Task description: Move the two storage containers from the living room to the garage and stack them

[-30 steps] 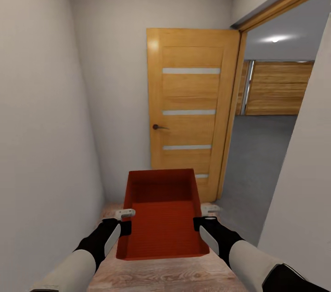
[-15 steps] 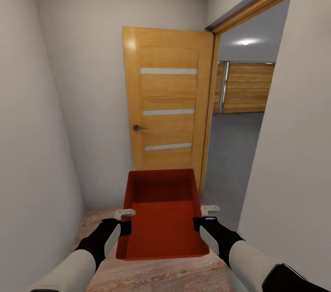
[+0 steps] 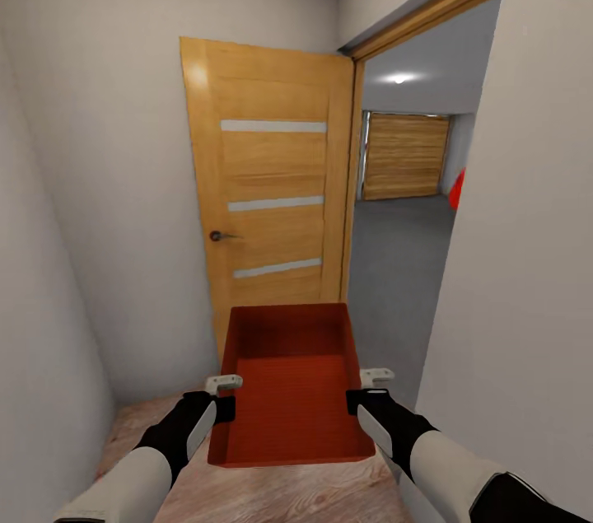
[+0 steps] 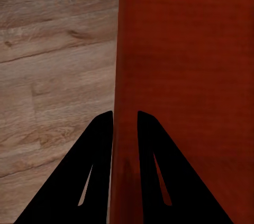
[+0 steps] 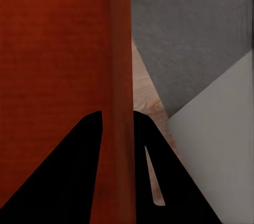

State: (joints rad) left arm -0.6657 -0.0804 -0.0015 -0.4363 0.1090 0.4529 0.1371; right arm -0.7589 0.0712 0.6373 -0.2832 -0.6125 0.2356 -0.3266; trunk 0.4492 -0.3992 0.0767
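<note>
The view has swung right: the open door (image 3: 268, 185) now sits left of centre, and its doorway shows more grey garage floor (image 3: 395, 276). The left tool (image 3: 221, 399) and right tool (image 3: 362, 395) each pinch a wall of the storage container (image 3: 288, 399), carried before the door. Entry looks imminent.

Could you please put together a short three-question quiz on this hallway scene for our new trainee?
1. True or false: the container rests on the floor.
2. The left gripper clamps which part of the container? A) its wall B) its base C) nothing
3. Fill in: the grey floor lies beyond the open ____.

Key:
1. False; both grippers hold it up, the right gripper on the opposite wall.
2. A
3. door
</note>
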